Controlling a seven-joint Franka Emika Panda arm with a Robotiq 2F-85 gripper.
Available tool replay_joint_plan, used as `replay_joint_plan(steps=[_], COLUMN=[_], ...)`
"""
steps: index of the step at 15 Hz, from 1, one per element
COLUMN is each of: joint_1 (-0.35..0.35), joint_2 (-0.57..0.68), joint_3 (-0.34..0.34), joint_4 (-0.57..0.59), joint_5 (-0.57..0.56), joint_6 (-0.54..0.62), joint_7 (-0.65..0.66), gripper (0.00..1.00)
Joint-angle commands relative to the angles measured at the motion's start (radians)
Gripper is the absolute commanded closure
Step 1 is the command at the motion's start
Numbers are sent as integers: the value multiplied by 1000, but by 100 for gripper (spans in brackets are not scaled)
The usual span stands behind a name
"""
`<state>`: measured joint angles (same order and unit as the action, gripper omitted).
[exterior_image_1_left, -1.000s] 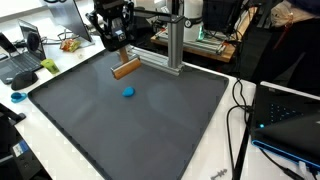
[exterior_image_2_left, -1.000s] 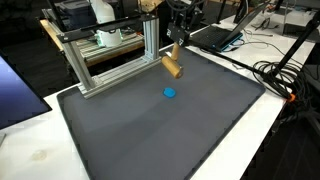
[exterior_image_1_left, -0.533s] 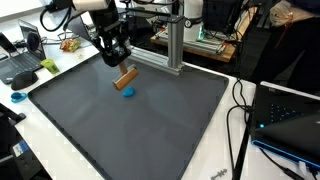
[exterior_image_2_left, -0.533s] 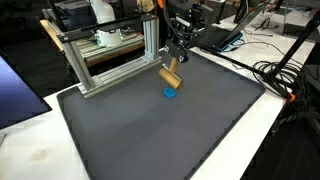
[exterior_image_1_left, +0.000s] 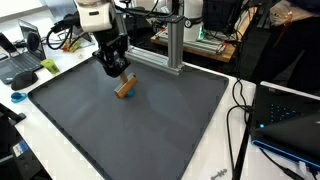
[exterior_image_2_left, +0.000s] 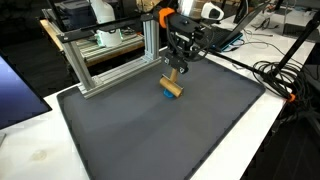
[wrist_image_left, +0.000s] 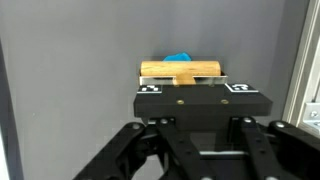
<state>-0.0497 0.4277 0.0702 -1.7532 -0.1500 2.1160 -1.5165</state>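
End effector (exterior_image_1_left: 119, 75) clamped on tan wooden roller with handle, low over small blue round piece (wrist_image_left: 180, 57); lowering step, seemingly; next move calls for slow, level descent.

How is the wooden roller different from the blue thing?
The roller is tan wood; the blue thing is bright blue. The roller is long and looks bigger; the blue thing only peeks out from behind it in the wrist view. The gripper clamps the roller; the blue thing lies loose. Both are over the gray mat.
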Motion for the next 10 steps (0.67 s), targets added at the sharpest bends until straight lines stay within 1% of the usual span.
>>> replay_joint_plan(steps=[1,4,7,10], joint_1=[-21,-37,-57,-62], joint_2=[11,19,14,13], joint_3=[7,11,25,35], joint_4=[-9,-27,-56,-72], joint_5=[19,38,83,118], joint_6=[41,67,93,111], joint_7=[-57,-82,-132,-170], gripper=[78,78,78,78])
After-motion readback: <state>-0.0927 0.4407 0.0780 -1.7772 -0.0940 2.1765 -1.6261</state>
